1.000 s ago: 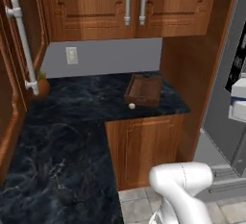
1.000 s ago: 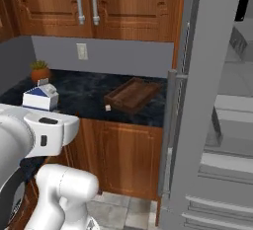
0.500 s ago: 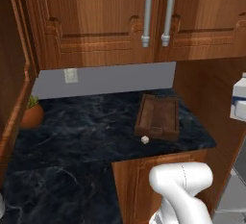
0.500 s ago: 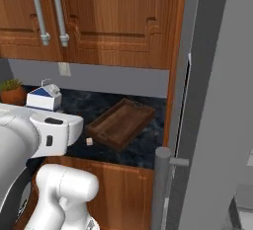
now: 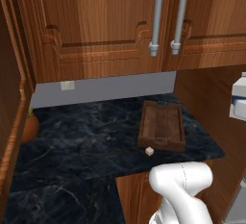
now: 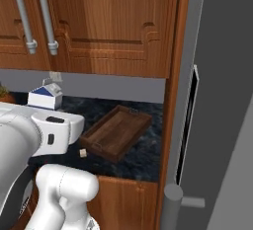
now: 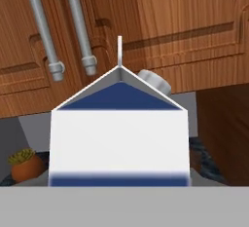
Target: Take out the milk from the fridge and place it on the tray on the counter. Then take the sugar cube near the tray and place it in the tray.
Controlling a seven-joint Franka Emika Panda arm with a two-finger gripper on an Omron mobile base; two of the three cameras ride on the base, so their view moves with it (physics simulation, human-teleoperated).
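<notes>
The milk (image 7: 119,128), a white gable-top carton with blue panels, sits close and upright in the hand view and hides my fingertips. It hangs in the air at the right edge of the left base view (image 5: 239,100) and above my arm in the right base view (image 6: 45,95), with my gripper shut on it. The dark wooden tray (image 5: 161,145) (image 6: 101,147) lies bare on the counter (image 5: 86,141) (image 6: 143,160). The sugar cube (image 5: 149,151) (image 6: 83,152) rests on the stone just off the tray's near end. The grey fridge (image 6: 217,125) stands to the right.
Brown upper cabinets with long grey handles (image 5: 166,16) hang over the counter. A potted plant (image 5: 30,127) (image 7: 26,165) sits at the back left corner. A wooden side panel (image 6: 170,100) separates the counter from the fridge, whose door edge (image 6: 170,194) juts out.
The whole picture has shifted: the base has driven toward the counter, so the tray and cube look nearer and larger. The milk keeps its place in my gripper.
</notes>
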